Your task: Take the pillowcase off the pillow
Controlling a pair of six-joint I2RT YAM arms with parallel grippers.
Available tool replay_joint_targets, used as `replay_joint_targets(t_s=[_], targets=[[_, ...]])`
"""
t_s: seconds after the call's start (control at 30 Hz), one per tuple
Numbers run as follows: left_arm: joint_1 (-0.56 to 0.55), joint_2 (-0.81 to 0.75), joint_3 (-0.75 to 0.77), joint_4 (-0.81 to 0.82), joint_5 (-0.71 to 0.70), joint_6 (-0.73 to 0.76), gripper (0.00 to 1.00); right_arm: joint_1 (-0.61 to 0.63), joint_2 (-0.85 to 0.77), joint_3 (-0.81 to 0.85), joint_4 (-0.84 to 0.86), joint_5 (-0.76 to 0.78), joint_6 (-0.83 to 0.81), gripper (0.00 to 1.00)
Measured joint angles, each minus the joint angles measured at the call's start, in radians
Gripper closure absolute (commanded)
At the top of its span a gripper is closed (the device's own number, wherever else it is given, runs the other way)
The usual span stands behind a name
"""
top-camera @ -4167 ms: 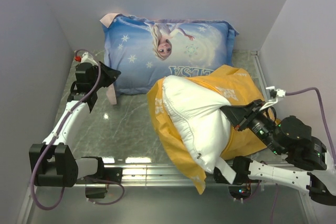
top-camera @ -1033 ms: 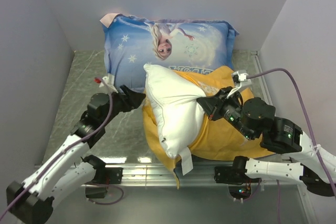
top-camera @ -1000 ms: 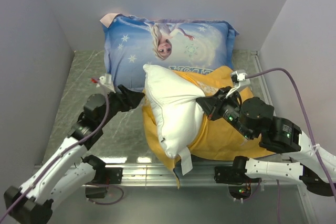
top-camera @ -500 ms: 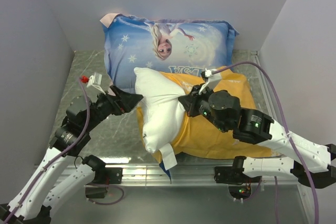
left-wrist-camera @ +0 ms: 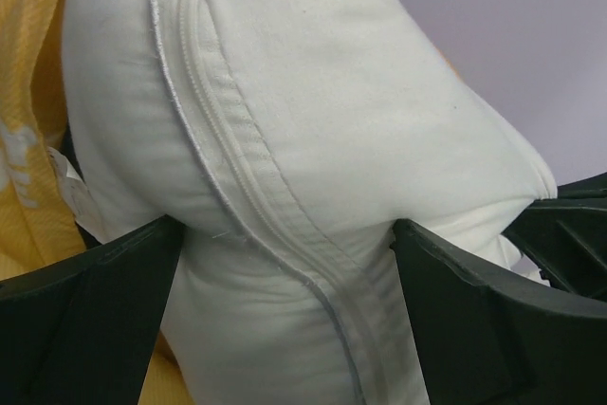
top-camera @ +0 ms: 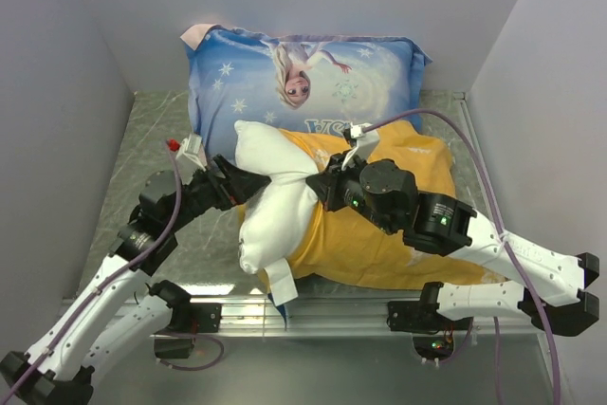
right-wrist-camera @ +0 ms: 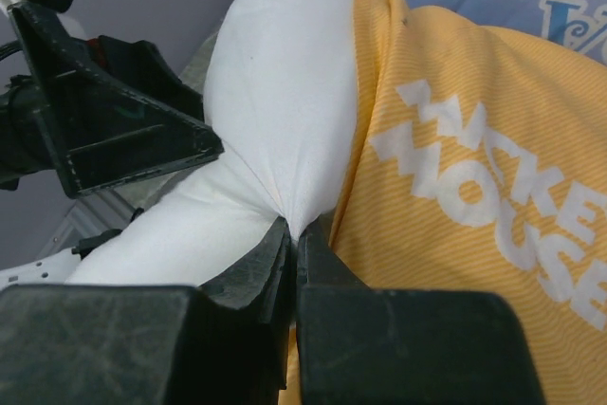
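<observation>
The white pillow [top-camera: 275, 198] lies half out of the yellow-orange pillowcase [top-camera: 389, 234], which covers its right part and shows white "Mickey Mouse" lettering [right-wrist-camera: 493, 168]. My right gripper [top-camera: 319, 191] is shut on a pinch of the pillow's white fabric [right-wrist-camera: 285, 111], just beside the pillowcase's edge [right-wrist-camera: 375, 139]. My left gripper [top-camera: 248, 181] stands open at the pillow's left side. Its fingers [left-wrist-camera: 95, 310] straddle a seamed fold of the pillow [left-wrist-camera: 285, 139]. A small white tag [top-camera: 282, 284] hangs from the pillow's near end.
A light blue Elsa-print pillow [top-camera: 303, 82] leans against the back wall, just behind the yellow pillowcase. Grey walls close in left, back and right. The marble table [top-camera: 142, 135] ends at a metal rail [top-camera: 322, 305] in front.
My right arm has pulled the pillow leftward, further out of the pillowcase. My left gripper has opened wide and closed in around the pillow's left side.
</observation>
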Motion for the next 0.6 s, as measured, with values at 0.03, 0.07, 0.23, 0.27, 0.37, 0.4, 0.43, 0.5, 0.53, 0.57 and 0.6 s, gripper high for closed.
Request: replay_joint_targets(t_s=[0.03, 0.07, 0.23, 0.27, 0.37, 0.4, 0.43, 0.5, 0.53, 0.57, 0.6], targets=[[0.001, 0.014, -0.013, 0.026, 0.008, -0.006, 0.01, -0.002, 0.004, -0.003, 0.003, -0.007, 0.0, 1.0], [0.001, 0.026, -0.022, 0.051, 0.016, -0.01, 0.01, -0.004, 0.008, -0.008, 0.008, -0.012, 0.0, 1.0], [0.004, 0.052, -0.047, 0.156, 0.034, -0.029, 0.12, -0.006, 0.013, -0.041, 0.045, -0.036, 0.006, 1.0], [0.005, 0.06, -0.054, 0.181, 0.039, -0.038, 0.27, -0.006, 0.017, -0.047, 0.055, -0.04, 0.008, 1.0], [0.006, 0.089, -0.072, 0.249, 0.058, -0.069, 0.99, -0.009, 0.034, -0.05, 0.068, -0.051, 0.009, 1.0], [0.005, 0.1, -0.072, 0.266, 0.068, -0.076, 0.99, -0.01, 0.043, -0.051, 0.068, -0.056, 0.009, 1.0], [0.004, 0.109, -0.072, 0.278, 0.07, -0.076, 1.0, -0.01, 0.054, -0.051, 0.069, -0.057, 0.009, 1.0], [0.009, 0.121, -0.071, 0.277, 0.065, -0.074, 0.99, -0.011, 0.066, -0.051, 0.076, -0.057, 0.009, 0.96], [0.009, 0.124, -0.063, 0.262, 0.061, -0.064, 0.99, -0.012, 0.071, -0.051, 0.076, -0.056, 0.011, 0.91], [0.009, 0.129, -0.045, 0.234, 0.053, -0.051, 0.99, -0.012, 0.073, -0.051, 0.076, -0.055, 0.013, 0.84], [0.009, 0.136, -0.011, 0.185, 0.043, -0.034, 0.99, -0.013, 0.073, -0.051, 0.076, -0.055, 0.016, 0.65]])
